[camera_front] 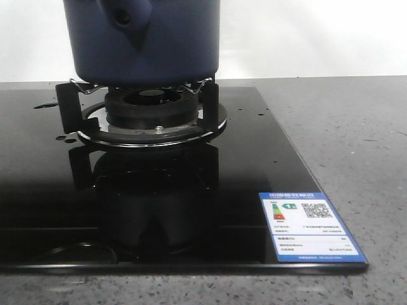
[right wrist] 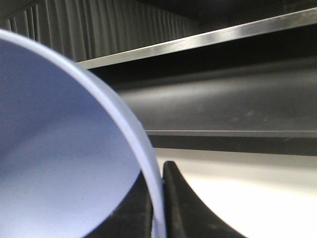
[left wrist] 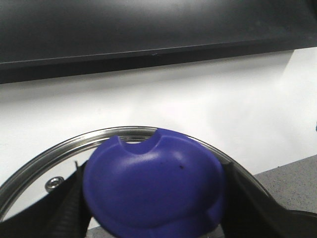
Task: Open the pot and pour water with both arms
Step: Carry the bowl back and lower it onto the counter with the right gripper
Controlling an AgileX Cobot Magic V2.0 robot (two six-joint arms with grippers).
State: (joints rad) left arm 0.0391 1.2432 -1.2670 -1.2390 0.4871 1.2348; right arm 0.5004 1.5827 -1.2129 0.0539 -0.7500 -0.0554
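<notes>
Lid gripped, bowl in hand, pour yet to come

We see the pot [camera_front: 141,41] sitting on the burner [camera_front: 151,114] of the black stove [camera_front: 191,210]; our left claw [left wrist: 153,218] is clamped on the blue lid knob [left wrist: 154,186], our right claw [right wrist: 161,198] pinches the pale blue bowl [right wrist: 59,158] by its rim. We judge the pouring is still left.

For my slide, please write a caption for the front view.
Navy pot sits on the gas burner of a black glass cooktop.
</notes>
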